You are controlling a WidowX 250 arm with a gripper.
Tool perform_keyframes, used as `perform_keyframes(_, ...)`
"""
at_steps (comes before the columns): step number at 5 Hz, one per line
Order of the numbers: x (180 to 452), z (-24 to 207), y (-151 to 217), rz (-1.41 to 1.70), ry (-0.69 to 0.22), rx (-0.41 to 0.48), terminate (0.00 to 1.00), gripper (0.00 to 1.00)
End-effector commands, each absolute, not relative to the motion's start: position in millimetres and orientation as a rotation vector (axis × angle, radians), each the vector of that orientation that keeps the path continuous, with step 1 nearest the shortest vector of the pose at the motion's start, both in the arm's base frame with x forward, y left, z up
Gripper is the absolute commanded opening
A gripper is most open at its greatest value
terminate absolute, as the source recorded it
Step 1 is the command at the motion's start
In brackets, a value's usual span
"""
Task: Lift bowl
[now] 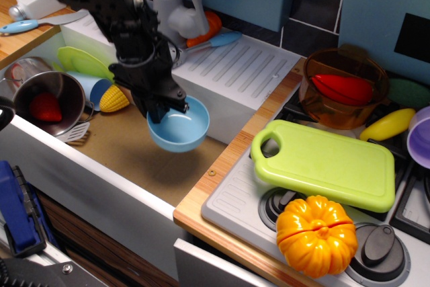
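The small light-blue bowl (180, 128) hangs tilted in the air above the brown sink floor (144, 166). My black gripper (161, 107) is shut on the bowl's left rim and holds it up. The arm reaches down from the upper left and hides part of the rim. The bowl looks empty.
A metal pot (50, 102) with a red toy stands at the sink's left, with a corn cob (114, 99) and a green plate (80, 62) behind. A grey faucet (171, 11) stands behind the arm. On the right are a green cutting board (326, 162), an orange pumpkin (316, 235), an amber bowl (344, 89).
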State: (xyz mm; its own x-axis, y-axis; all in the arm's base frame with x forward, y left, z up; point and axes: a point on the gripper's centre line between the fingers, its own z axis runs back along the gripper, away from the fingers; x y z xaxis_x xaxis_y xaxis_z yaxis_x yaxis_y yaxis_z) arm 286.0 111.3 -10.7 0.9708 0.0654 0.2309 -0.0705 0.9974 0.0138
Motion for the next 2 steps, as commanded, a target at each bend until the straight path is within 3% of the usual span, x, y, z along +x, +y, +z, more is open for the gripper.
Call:
perform_keyframes(1,303.7,42.0,108.3,0.052,-0.295,0.065,0.00,0.00)
perform_keyframes(2,304.4,51.5,107.6,0.018,-0.288,0.067,1.00,0.00)
